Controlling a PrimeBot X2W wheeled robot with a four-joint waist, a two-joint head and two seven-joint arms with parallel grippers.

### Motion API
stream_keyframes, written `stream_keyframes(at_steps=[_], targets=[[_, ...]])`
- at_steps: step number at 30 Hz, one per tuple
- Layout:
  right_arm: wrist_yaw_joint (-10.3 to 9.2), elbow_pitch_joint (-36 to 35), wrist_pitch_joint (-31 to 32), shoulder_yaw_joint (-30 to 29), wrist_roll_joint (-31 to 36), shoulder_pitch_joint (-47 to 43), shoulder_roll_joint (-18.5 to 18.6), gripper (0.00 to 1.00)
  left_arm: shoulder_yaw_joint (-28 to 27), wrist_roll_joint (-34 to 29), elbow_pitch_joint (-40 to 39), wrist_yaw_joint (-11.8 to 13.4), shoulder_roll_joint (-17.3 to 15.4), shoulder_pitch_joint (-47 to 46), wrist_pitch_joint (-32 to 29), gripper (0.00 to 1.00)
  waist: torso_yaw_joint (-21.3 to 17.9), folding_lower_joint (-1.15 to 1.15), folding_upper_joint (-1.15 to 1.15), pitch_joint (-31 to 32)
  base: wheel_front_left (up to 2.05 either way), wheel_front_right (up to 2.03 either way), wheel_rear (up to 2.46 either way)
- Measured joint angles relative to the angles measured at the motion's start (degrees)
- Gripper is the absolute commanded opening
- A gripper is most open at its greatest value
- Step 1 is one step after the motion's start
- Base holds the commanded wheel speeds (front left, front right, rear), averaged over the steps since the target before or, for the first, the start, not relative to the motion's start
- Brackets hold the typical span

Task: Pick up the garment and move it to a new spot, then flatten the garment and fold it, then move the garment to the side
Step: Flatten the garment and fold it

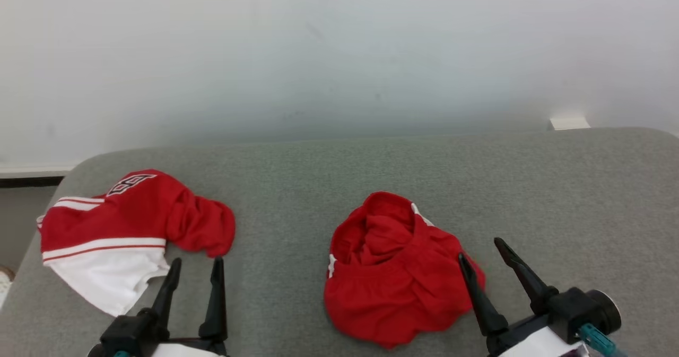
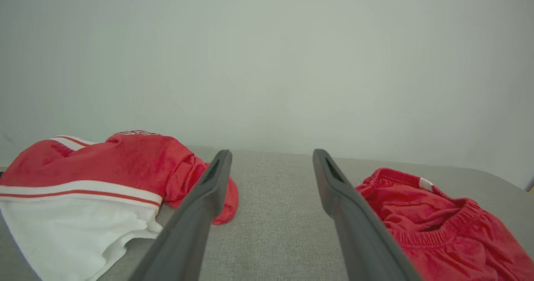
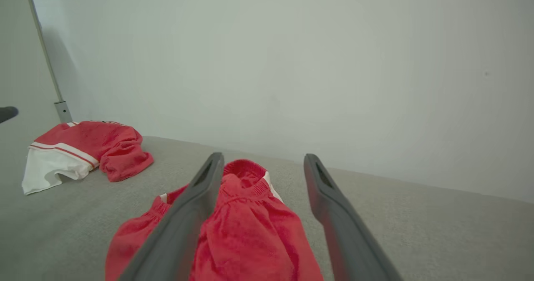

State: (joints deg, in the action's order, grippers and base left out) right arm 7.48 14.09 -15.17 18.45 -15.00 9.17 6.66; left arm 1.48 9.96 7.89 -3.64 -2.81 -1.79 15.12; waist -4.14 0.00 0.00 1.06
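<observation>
A crumpled red garment with an elastic waistband lies in a heap on the grey padded surface, a little right of centre. My right gripper hovers open just over its right edge, its fingers straddling the heap in the right wrist view. A second garment, red with a white panel and stripes, lies bunched at the left. My left gripper is open beside its near right corner, holding nothing. In the left wrist view the gripper points at bare fabric between the two garments.
A pale wall rises directly behind the padded surface. The surface's rounded left edge drops off beside the striped garment. A small white object sits at the back right. A thin vertical pole stands at the far left.
</observation>
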Motion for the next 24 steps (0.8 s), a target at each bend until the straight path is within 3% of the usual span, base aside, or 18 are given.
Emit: stream_keyframes(at_steps=[10, 16, 24], targets=[[0.00, 10.5, 11.6, 15.2, -11.9, 15.3, 3.9, 1.00, 3.8, 1.7, 0.4, 0.5, 0.0, -0.7, 0.0, 1.00, 9.6, 0.00, 0.00, -0.9, 0.00, 0.00, 0.00], [0.01, 15.3, 25.8, 24.7, -24.1, 23.2, 5.7, 1.00, 4.5, 2.2, 0.5, 0.9, 0.0, -1.2, 0.0, 1.00, 15.5, 0.00, 0.00, -1.5, 0.00, 0.00, 0.00], [0.01, 25.0, 41.8, 29.1, -32.7, 29.6, 6.7, 1.00, 5.0, 3.4, 0.4, 1.5, 0.0, -1.4, 0.0, 1.00, 20.8, 0.00, 0.00, -2.1, 0.00, 0.00, 0.00]])
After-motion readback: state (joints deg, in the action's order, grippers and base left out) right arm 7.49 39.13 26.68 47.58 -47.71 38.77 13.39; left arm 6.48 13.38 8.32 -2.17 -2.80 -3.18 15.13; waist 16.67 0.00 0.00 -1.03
